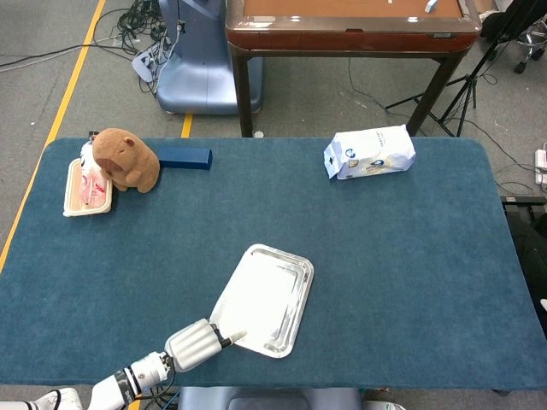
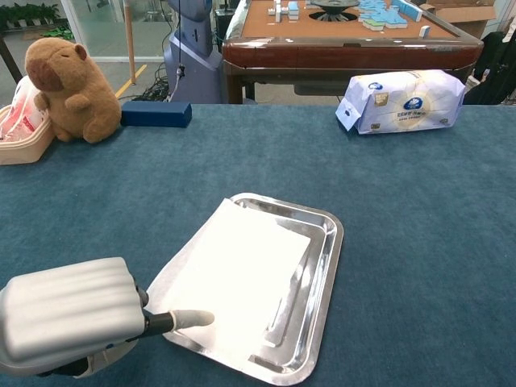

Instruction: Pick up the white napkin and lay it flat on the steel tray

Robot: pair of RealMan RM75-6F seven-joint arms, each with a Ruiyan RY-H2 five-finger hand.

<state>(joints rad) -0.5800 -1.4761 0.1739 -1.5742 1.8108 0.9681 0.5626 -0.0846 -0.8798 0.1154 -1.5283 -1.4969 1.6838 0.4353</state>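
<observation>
Napkin (image 2: 234,278) lies limp across the steel tray (image 2: 322,266); left hand (image 2: 68,322) rests a fingertip on its corner, the likeliest grip point; any pinch cannot be told.

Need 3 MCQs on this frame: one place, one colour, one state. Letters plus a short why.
1. Where is the blue box?
A. On the steel tray
B. Beside the brown plush toy, at the table's far left
C. Against the tissue pack

2. What colour is the table cover?
A. Dark blue
B. Red
C. Grey

3. How does the white napkin lie?
A. Crumpled beside the tray
B. Lifted in the air
C. Spread on the steel tray, its left edge over the rim

Answers: 1 B, the box sits next to the plush. 2 A, the cloth is blue in both views. 3 C, it lies flat with the left hand at its near corner.
</observation>
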